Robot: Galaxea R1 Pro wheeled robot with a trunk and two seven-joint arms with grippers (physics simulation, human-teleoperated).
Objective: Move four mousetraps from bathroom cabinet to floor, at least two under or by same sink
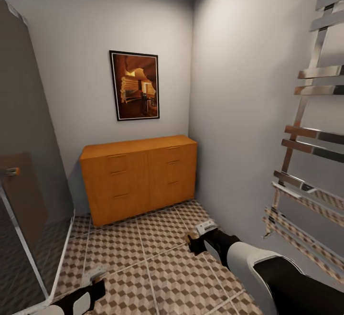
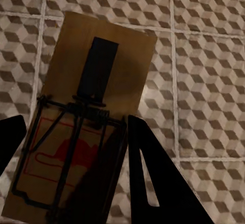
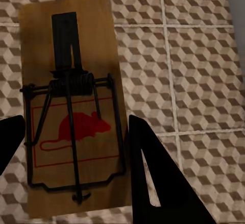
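Mousetraps (image 3: 71,106): tan boards, black wire, red mouse print.

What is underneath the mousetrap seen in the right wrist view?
Cube-patterned floor tiles with pale grout show around the mousetrap held between the right gripper fingers; the tiles directly beneath its board are covered.

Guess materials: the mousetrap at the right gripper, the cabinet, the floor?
Mousetrap: looks like a matte tan wooden board with faint grain, dark thin wire parts, probably metal, and a red printed mouse. Cabinet: orange-brown wood or veneer with a smooth satin look and slim bar handles. Floor: square tiles with pale grout lines and a printed cube pattern, likely ceramic.
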